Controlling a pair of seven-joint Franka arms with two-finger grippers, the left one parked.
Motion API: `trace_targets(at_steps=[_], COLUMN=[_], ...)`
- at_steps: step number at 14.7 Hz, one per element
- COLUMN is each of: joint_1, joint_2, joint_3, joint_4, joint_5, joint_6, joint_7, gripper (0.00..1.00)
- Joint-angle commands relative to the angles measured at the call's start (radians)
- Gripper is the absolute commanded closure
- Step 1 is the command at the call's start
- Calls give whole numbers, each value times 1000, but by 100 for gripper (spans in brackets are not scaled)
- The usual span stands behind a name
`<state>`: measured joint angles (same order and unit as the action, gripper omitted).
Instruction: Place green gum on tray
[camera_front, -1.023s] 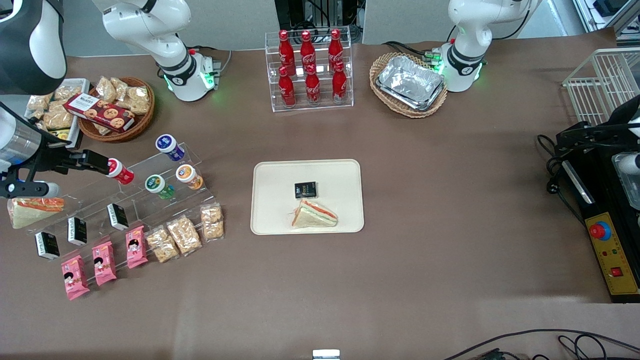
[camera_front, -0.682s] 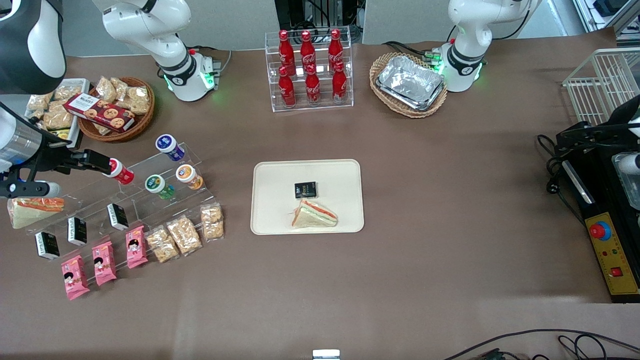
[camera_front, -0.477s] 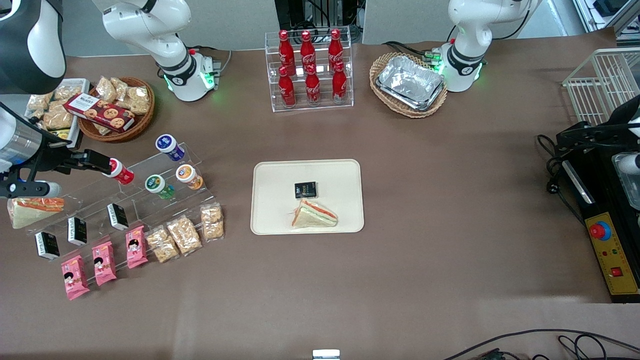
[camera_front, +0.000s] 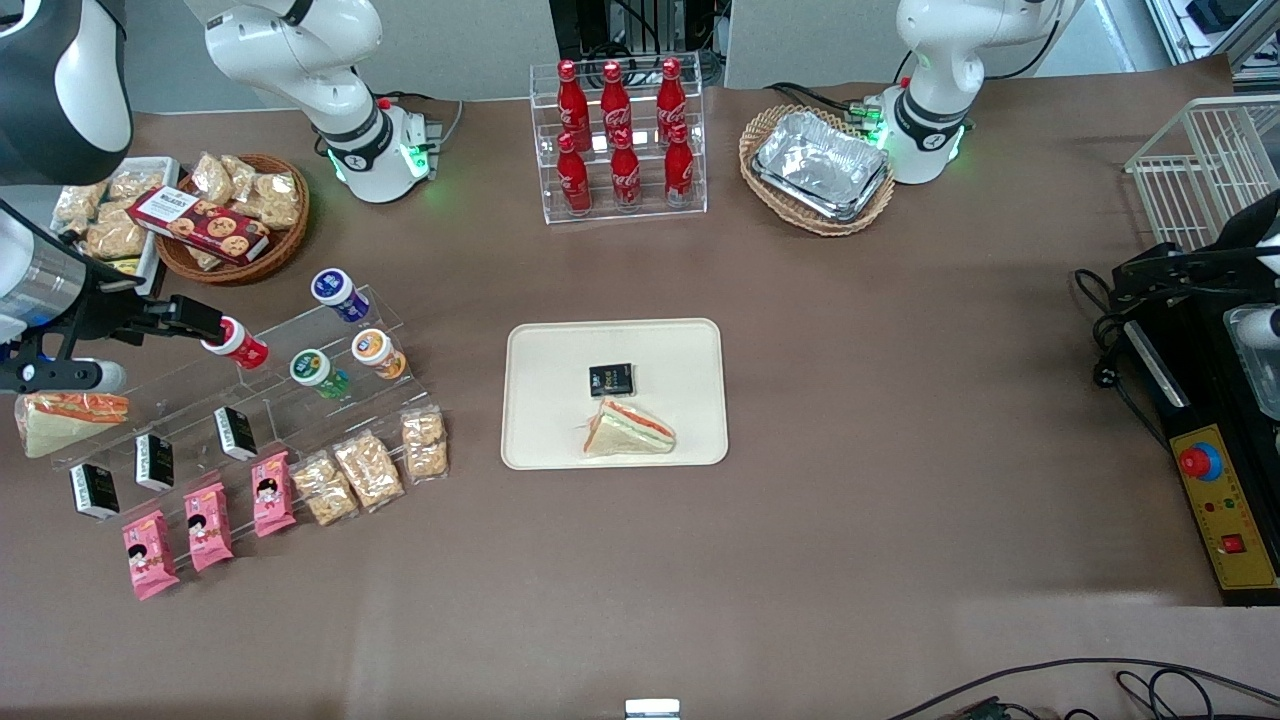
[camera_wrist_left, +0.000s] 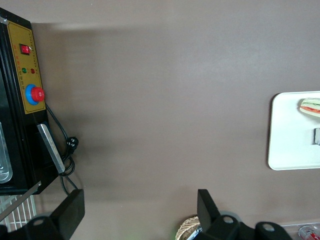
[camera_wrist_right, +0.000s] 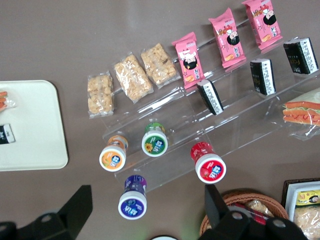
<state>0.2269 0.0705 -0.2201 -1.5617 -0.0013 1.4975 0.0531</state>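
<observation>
Green gum: small green-bodied bottle, white lid, lying on the clear stepped display rack near the desk edge at the working arm's end; between the orange gum and the red gum, the blue gum one step higher. Not yet picked. Tray: cream, mid-desk, well apart from the rack, carrying a sandwich and a small black packet. Tool: empty, fingers spread wide in the wrist view, hanging above the rack just beside the red gum. Change over the last second: the tool has barely moved; rack contents unmoved. Reading: approach stage, tool still to be brought over the green bottle
</observation>
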Motion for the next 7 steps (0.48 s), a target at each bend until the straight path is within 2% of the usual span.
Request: trace_targets(at_steps=[1, 4, 7], joint_1=[-3, -50, -46], joint_2=[-43, -57, -135], joint_3=[-5, -22, -18], joint_4=[8, -56, -193], joint_5=[12, 14, 3], joint_6=[-68, -62, 27], joint_7=[-30, -111, -114], gripper=[0, 0, 0])
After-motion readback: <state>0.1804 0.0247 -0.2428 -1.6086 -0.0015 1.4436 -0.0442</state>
